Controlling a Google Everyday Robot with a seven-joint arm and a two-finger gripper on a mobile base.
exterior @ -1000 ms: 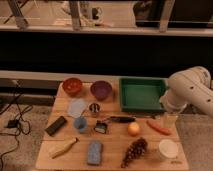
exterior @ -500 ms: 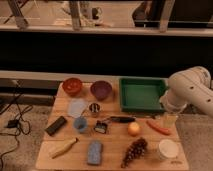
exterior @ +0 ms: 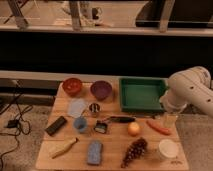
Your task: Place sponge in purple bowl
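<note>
While pincer (exterior: 170,120) hangs over table (exterior: 112,150) right edge | sponge (exterior: 94,152) unmoved

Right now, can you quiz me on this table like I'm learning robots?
1. True or false: the sponge lies in the purple bowl.
2. Where is the pincer? A) over the sponge B) at the right edge of the table, by the carrot C) in the purple bowl
3. Fill in: the other bowl is ___.
Key: 1 false; 2 B; 3 red.
</note>
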